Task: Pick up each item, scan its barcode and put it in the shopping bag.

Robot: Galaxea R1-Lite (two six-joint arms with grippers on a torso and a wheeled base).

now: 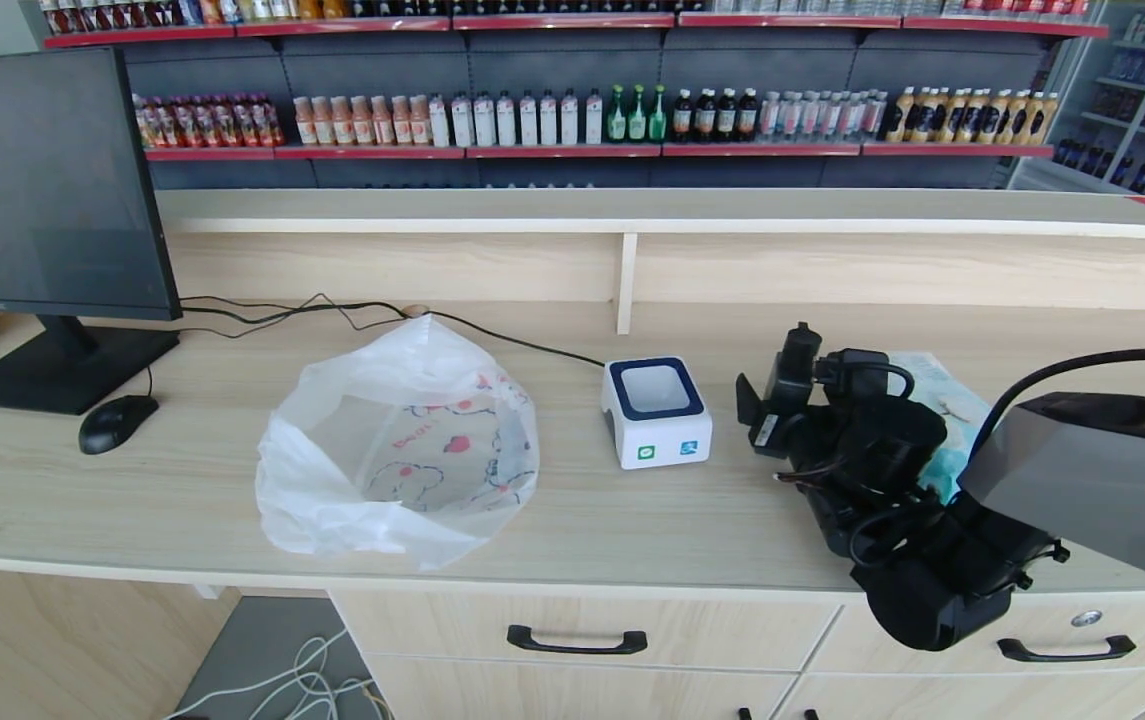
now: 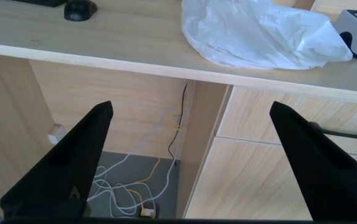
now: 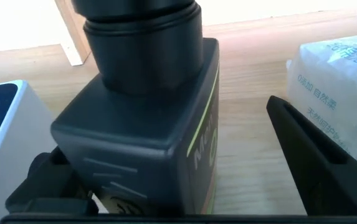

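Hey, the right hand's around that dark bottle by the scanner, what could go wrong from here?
1. The right hand straddles the dark bottle with a gap at one finger; closing off-centre might tip it against the scanner close by.
2. The tissue pack lies just beside that finger and may get nudged.
3. The shopping bag has a slumped mouth, so a drop could catch the rim.
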